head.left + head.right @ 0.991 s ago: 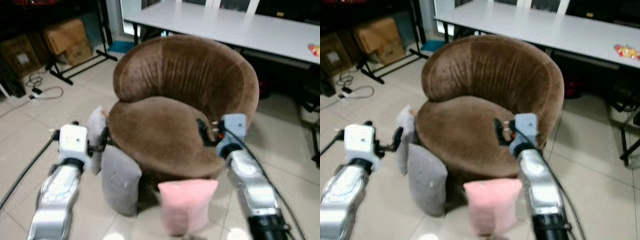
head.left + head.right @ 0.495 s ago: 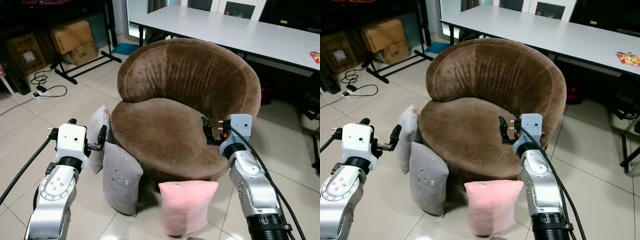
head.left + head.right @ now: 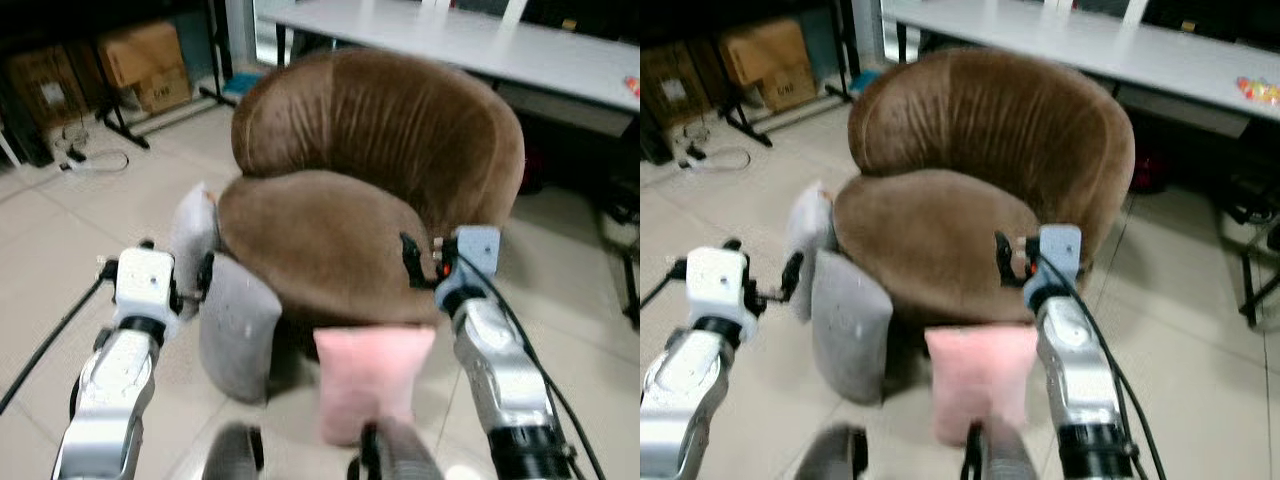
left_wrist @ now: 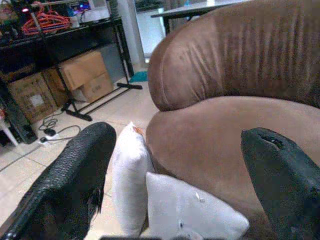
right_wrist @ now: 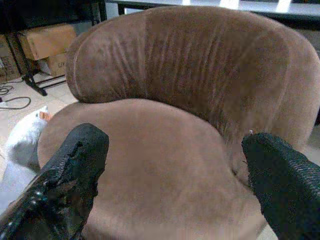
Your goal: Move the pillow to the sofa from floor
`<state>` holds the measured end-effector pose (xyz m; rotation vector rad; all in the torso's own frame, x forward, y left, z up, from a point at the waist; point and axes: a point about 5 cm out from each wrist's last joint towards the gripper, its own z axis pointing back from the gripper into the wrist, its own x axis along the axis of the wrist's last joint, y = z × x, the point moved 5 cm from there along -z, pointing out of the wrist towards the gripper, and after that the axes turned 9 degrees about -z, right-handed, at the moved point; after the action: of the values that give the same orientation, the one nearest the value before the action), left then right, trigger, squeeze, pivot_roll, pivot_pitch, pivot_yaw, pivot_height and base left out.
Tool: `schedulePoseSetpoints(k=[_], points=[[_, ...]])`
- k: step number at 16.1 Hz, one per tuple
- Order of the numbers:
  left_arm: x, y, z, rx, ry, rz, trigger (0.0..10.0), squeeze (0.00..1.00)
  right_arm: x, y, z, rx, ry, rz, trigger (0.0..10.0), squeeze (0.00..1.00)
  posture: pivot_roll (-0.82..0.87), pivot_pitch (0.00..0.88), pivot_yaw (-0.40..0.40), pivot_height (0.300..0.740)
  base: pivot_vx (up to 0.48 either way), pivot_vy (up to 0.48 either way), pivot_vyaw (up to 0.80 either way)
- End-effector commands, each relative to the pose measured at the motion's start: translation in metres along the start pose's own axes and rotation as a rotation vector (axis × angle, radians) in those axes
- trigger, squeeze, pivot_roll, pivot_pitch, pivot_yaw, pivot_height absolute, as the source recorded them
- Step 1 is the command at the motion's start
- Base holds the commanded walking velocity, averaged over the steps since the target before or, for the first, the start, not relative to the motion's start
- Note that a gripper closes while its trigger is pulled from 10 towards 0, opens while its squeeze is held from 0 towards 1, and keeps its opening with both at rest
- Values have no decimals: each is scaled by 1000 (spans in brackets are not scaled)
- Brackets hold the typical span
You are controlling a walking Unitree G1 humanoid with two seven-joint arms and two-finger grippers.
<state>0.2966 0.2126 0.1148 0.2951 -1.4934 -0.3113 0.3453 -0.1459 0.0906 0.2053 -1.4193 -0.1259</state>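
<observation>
Far left, upper corner of the head views: cardboard boxes (image 3: 140, 65) under a dark rack, with a cable (image 3: 85, 160) lying on the tiled floor (image 3: 60, 260) below them.

Left, lower half: left gripper (image 3: 205, 275) on its silver arm, held above the floor just beside the pillows. In its wrist view the two black fingers (image 4: 75, 175) stand wide apart with nothing between them.

Left of centre: white pillow (image 3: 192, 235) standing on edge on the floor, leaning against the sofa's side. Directly in front of it, grey pillow (image 3: 238, 325), also on edge on the floor and touching the sofa base.

Centre: brown sofa (image 3: 380, 190), a round tub shape with a high curved back; the seat is bare.

Centre, lower half: pink pillow (image 3: 372, 380), upright on the floor against the sofa's front edge, between the two arms and nearer the right one. Both head views are blurred here.

Bottom edge, centre: dark blurred shapes, not identifiable.

Right of centre: right gripper (image 3: 408, 262) raised at the sofa's front right rim, over the seat edge. Its wrist view shows the fingers (image 5: 70, 170) spread wide, empty, facing the seat and backrest.

Upper right: long white table (image 3: 480, 45) behind the sofa, a small coloured item (image 3: 1258, 90) near its right end, too blurred to name.
</observation>
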Motion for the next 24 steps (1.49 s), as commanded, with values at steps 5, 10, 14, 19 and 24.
schedulePoseSetpoints(k=[5,10,14,19,24], points=[[0,-3,-2,-26,2,38,10000,0,0,-1,-1,0,5,-8,10000,0,-24,0,-9,585,0,0,0],[0,-9,-3,-45,-1,69,10000,1000,9,-4,4,27,-53,71,10000,1000,-30,0,-13,585,0,0,0],[0,-2,-1,-8,-8,65,10000,1000,9,-5,-1,0,-43,113,10000,1000,-20,0,-35,585,0,0,0],[1,-3,0,-4,-13,53,10000,1000,3,-4,-5,1,-14,94,10000,1000,-11,0,-46,585,203,0,0],[1,-4,1,-11,-14,44,10000,1000,4,-11,-6,-68,-21,93,10000,1000,-12,0,-42,585,277,0,425]])
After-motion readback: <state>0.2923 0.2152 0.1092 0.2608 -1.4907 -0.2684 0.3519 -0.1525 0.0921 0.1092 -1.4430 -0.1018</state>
